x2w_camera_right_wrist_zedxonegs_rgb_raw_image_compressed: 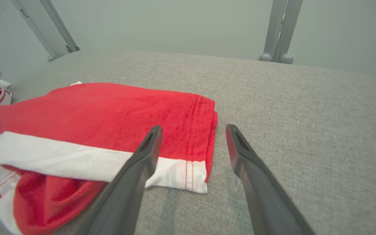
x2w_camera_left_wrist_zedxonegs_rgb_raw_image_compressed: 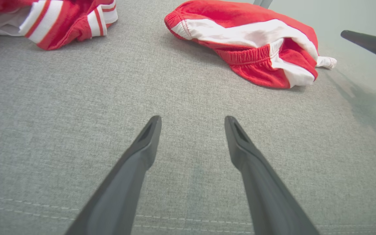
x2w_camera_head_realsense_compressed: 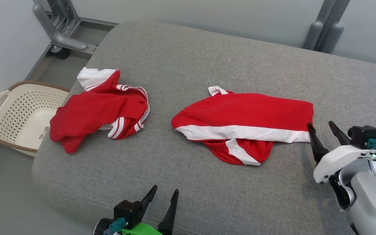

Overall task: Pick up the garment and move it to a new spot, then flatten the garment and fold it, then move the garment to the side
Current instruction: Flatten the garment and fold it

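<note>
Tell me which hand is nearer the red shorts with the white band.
Right. The right hand is at the hemmed end of the shorts, fingers either side of its edge; the left hand is over bare cushion, well short of them.

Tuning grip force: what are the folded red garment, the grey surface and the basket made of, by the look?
Red garment: soft matte knit, probably cotton jersey; fuzzy nap, double-stitched hem. Grey surface: woven upholstery cloth, likely padded; visible weave, rounded edges. Basket: cream plastic, smooth, moulded perforations; brown rim, material unclear.
</note>
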Controlling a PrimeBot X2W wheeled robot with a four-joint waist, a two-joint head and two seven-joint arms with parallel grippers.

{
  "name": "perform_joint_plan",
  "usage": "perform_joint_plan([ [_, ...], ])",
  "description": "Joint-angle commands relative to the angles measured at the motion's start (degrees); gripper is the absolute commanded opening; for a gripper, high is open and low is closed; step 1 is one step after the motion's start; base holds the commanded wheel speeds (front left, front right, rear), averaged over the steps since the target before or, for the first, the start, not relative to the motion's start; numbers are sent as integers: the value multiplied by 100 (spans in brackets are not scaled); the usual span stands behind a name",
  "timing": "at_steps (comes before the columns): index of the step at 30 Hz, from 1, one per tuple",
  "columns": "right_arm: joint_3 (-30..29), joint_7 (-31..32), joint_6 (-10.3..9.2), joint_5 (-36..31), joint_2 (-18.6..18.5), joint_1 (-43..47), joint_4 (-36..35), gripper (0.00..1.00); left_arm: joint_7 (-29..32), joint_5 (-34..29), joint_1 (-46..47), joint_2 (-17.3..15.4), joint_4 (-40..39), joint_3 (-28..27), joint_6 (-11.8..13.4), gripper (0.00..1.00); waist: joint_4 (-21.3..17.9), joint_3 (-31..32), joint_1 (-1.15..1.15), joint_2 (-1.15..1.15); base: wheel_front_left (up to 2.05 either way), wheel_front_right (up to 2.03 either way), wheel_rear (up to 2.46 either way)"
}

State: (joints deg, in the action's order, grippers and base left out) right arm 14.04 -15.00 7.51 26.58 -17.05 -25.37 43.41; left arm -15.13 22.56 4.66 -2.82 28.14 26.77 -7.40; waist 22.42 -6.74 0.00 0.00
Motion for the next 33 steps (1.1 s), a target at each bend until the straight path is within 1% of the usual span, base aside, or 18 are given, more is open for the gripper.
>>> perform_joint_plan([
  [1, -69, -23, -4, 37, -21, 71, 47, 100, -4, -30, 120, -14, -18, 5, -14, 100, 26, -103, 0, 0, 0, 0, 0],
  [7, -422, -23, -4, 65, 13, 186, 194, 100, -4, -57, 159, -14, -13, 20, -14, 100, 231, -251, 0, 0, 0, 0, 0],
  [14, -559, -22, -4, 153, 135, 181, 358, 100, -4, -89, 103, -13, 17, -11, -14, 100, 359, -274, 0, 0, 0, 0, 0],
  [15, -576, -22, -4, 145, 134, 165, 417, 94, -4, -93, 107, -13, 19, -2, -14, 100, 371, -278, 0, 0, 0, 0, 0],
  [16, -608, -22, -4, 128, 130, 142, 486, 66, -4, -95, 116, -13, 20, 4, -14, 100, 383, -282, 0, 0, 0, 0, 0],
  [18, -657, -20, -4, 116, 180, 116, 657, 13, -4, -104, 128, -13, 23, 9, -14, 100, 406, -281, 0, 0, 0, 0, 0],
  [19, -682, -18, -4, 91, 190, 101, 714, 0, -4, -118, 134, -13, 27, 10, -14, 100, 414, -282, 0, 0, 0, 0, 0],
  [25, -853, -12, -6, 29, 237, 103, 764, 0, -4, -194, 155, -13, 46, -78, -14, 100, 385, -290, 0, 0, 0, 0, 0],
  [33, -1229, -14, -6, -92, 151, 309, 585, 0, -4, -147, 82, -13, 24, -83, -14, 100, 184, -181, 0, 0, 0, 0, 0],
])
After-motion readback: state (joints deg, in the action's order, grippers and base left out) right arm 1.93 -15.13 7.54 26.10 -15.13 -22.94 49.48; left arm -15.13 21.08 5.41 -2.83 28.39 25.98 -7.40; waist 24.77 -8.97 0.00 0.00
